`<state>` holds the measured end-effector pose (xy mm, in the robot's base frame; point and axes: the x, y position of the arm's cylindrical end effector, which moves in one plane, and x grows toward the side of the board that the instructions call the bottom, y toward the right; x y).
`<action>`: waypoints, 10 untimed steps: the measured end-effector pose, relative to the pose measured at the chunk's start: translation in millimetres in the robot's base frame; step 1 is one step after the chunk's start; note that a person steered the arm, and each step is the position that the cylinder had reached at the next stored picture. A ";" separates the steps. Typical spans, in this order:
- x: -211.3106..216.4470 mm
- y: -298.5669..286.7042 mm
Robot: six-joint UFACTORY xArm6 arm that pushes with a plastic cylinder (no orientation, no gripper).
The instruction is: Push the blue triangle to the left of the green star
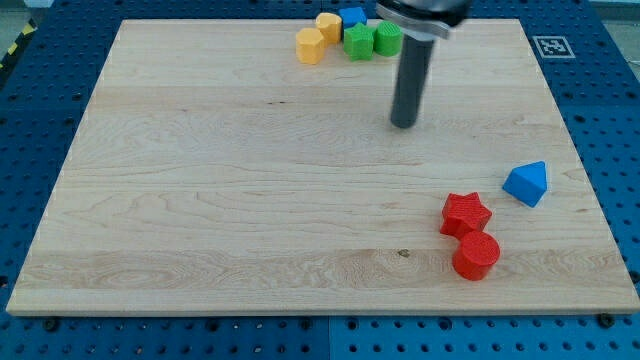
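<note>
The blue triangle [527, 183] lies near the board's right edge, right of centre height. The green star [358, 42] sits in a cluster at the view's top, with a green cylinder [388, 39] at its right. My tip [404, 124] rests on the board below that cluster, well up and to the left of the blue triangle and apart from every block.
Two yellow blocks [311, 46] [329, 27] and a blue block [352, 17] sit in the top cluster. A red star [466, 213] and a red cylinder [476, 255] lie left of and below the blue triangle. The wooden board [220, 200] rests on a blue perforated table.
</note>
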<state>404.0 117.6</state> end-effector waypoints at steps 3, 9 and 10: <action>59.6 222.0; 94.6 84.0; 94.6 51.8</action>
<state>498.6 169.3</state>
